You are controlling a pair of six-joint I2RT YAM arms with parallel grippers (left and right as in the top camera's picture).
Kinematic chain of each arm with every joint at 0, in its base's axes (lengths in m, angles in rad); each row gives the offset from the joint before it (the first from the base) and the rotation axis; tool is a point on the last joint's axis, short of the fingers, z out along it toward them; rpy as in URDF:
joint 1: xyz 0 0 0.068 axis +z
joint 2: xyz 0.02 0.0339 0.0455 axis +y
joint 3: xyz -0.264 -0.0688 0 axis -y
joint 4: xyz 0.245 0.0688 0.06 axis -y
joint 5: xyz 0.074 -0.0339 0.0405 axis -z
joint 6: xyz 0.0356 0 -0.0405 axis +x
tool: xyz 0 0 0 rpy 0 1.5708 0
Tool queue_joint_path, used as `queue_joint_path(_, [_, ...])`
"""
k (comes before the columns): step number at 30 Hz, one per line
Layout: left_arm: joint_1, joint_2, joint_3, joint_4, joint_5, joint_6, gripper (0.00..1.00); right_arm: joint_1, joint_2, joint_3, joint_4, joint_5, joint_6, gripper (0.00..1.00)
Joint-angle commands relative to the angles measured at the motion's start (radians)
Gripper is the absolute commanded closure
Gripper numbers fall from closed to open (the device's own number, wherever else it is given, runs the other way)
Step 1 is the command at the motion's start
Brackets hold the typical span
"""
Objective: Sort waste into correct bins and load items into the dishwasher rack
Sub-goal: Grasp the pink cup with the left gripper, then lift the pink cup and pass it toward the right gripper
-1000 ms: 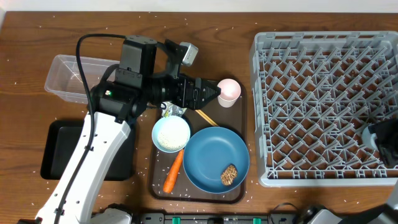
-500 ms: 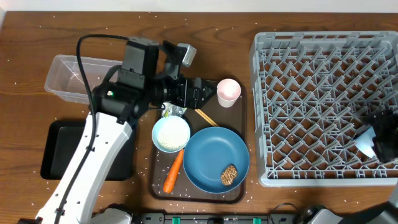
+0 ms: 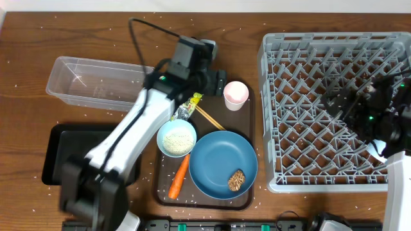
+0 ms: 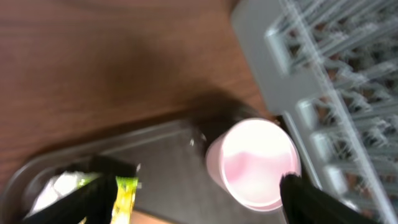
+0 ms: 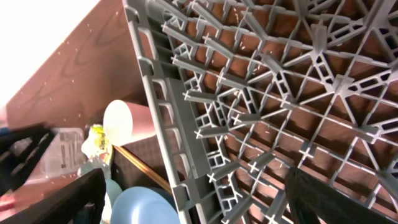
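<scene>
The left gripper (image 3: 217,82) hangs over the far end of the dark brown serving tray (image 3: 247,192) with its two fingers spread wide and nothing between them. The pale pink cup (image 3: 236,94) stands upright in the tray's far right corner, just to the right of that pincer and close to the wall of the dishwasher rack (image 3: 270,115). From the wrist view the cup's mouth sits ahead of the fingers, much nearer the right-hand finger (image 4: 308,202) than the other, and I can't tell whether it touches. The yellow-green wrapper (image 3: 186,108) lies by the other finger, with the chopsticks (image 3: 209,117) beside it, above the white bowl (image 3: 176,138) and blue plate (image 3: 215,163). Over the rack, the right gripper (image 3: 340,102) hovers with fingers wide apart and empty, well away from the cup.
</scene>
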Motion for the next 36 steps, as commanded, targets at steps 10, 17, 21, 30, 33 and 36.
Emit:
queue_joint_path(10, [-0.063,0.218,0.011,0.061,-0.001,0.011,0.37,0.019,0.0,0.014,-0.021,0.072,0.01,0.12])
queue_joint_path(17, [-0.08,0.236,0.011,0.054,-0.012,0.011,0.76,0.019,0.0,0.014,-0.026,0.09,0.011,0.12])
queue_joint_path(21, [-0.076,0.227,0.012,0.042,-0.011,0.011,0.94,0.019,0.0,0.014,-0.03,0.091,0.01,0.12])
queue_joint_path(30, [-0.004,-0.004,0.017,-0.19,0.219,0.031,0.94,0.026,0.002,0.013,-0.063,-0.001,-0.183,0.09])
queue_joint_path(33, [0.055,-0.1,0.017,-0.263,0.468,0.14,0.94,0.045,0.002,0.013,-0.066,-0.209,-0.344,0.09])
queue_joint_path(36, [0.121,-0.189,0.017,-0.314,0.706,0.238,0.94,0.081,0.002,0.013,-0.05,-0.39,-0.399,0.1])
